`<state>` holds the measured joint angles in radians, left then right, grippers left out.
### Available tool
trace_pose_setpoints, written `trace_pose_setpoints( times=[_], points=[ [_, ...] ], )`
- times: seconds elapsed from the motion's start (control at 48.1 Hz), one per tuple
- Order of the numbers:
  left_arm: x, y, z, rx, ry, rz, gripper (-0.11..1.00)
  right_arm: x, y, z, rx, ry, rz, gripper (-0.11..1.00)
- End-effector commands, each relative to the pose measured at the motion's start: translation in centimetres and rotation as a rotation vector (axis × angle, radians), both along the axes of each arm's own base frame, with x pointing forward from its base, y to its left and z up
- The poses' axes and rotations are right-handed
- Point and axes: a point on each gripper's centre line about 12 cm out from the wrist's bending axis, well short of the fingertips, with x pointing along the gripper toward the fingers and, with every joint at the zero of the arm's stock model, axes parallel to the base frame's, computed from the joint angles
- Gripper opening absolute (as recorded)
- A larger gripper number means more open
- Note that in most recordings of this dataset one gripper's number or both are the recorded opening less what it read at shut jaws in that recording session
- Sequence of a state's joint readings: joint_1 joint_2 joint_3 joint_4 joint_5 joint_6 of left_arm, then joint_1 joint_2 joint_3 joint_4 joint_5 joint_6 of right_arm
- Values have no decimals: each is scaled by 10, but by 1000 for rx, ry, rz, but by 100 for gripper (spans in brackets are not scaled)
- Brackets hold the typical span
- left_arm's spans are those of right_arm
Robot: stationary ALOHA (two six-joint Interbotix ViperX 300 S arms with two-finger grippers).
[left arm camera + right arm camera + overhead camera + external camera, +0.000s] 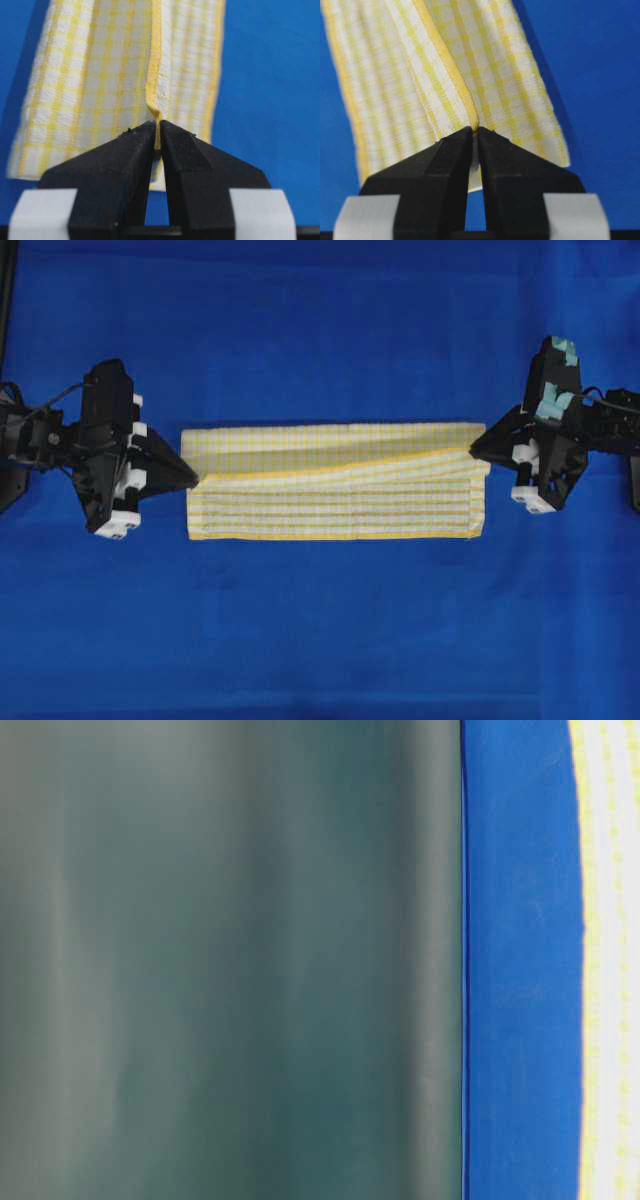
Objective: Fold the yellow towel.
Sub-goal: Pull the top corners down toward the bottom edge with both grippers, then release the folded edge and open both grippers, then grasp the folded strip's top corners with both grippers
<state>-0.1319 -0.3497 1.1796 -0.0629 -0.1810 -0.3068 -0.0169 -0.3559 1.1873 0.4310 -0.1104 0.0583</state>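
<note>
Blue cloth [320,330]: covers the whole worktop, out to every edge seen from overhead
Yellow towel [330,502]: lies at the centre of the worktop as a long band running left to right, partly folded; a yellow hemmed edge runs slantwise across its top layer, so the upper fold sits skewed over the lower one
Left gripper [157,131]: at the towel's left short end, jaws clenched on the yellow hem, which stands pinched up between the tips
Right gripper [474,131]: at the towel's right short end, jaws clamped on the hem in the same manner
Table-level view: mostly a blurred grey-green surface, with only a strip of blue cloth and a towel edge at the right
Risk, uneven fold: the slanting hem suggests the layers may settle misaligned if the two ends travel unequally
Risk, slip: each grip takes only a thin edge; a sharp pull could probably draw the hem free
</note>
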Motion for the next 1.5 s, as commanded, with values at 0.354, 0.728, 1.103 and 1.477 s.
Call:
trace_pose_setpoints(
  times=[0.354, 0.728, 1.103, 1.477],
  points=[
    [15, -23, 3, -24, -2, -62, 4, 9, 22, 1, 38, 0, 46, 5],
    [16, -18, 0, -23, 10, -39, 4, 16, 30, -1, 37, 11, 77, 5],
    [16, -10, 1, -14, 20, -17, 68, 16, 31, 2, 31, 5, 90, 41],
    [21, 21, -1, 73, 39, 29, 63, 13, -1, 11, -11, -38, 5, 78]
  ],
)
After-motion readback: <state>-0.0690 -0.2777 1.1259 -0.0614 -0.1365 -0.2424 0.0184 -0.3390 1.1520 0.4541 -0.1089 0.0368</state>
